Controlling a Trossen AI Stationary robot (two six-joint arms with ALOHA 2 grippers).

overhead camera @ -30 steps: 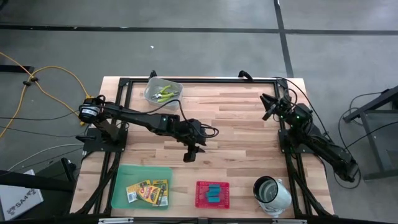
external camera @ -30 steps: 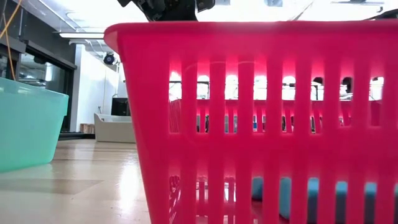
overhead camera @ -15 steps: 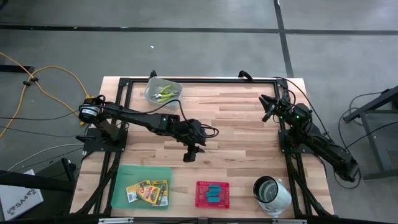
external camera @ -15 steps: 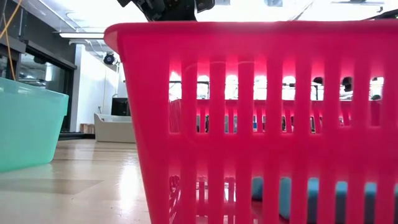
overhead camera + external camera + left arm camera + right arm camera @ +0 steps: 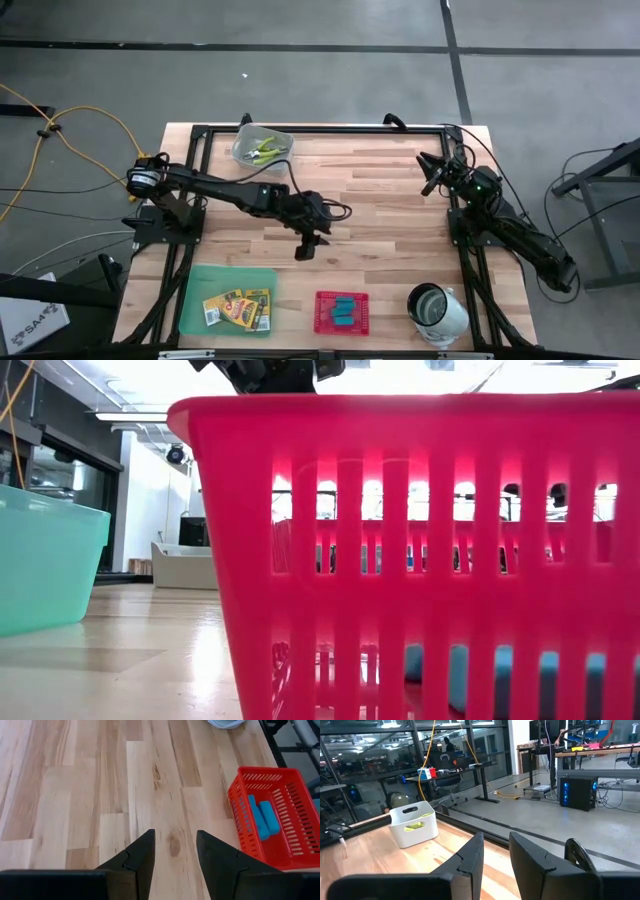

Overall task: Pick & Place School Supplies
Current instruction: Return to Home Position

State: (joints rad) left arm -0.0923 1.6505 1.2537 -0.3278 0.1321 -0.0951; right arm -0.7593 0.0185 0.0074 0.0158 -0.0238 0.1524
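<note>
Near edge of the table [image 5: 380, 230], three things in a row:
- green tray [image 5: 215, 278] on the left-arm side, crayon boxes [image 5: 240, 309] lying flat in it, side by side
- red basket [image 5: 318, 312] in the middle, light-blue erasers [image 5: 344, 311] on its floor. The low view is filled by the basket's slatted wall [image 5: 400, 430], with the erasers [image 5: 500, 670] showing through the bottom slots. I can't get an exact count.
- white-and-metal cup [image 5: 437, 310] on the right-arm side, well apart from the basket

Mid-table: the left gripper [image 5: 308, 245] hangs over bare wood, between the basket and the far edge. It is released and empty; in its wrist view the boards show through the gap in the gripper [image 5: 175, 837]. That view also has the basket [image 5: 280, 820] off to one side, two erasers [image 5: 262, 817] lying lengthwise along one wall.

Far edge: clear tray [image 5: 285, 135] at the left-arm end, the yellow-green-handled pliers [image 5: 262, 150] inside it.

Right gripper [image 5: 430, 172] sits at the far right of the table, away from all the trays and holding nothing. Its own view shows the gripper [image 5: 496, 840] with the fingers parted by a narrow gap. The clear tray [image 5: 414, 825] is visible across the table, the pliers [image 5: 415, 826] glimpsed through its handle slot.
</note>
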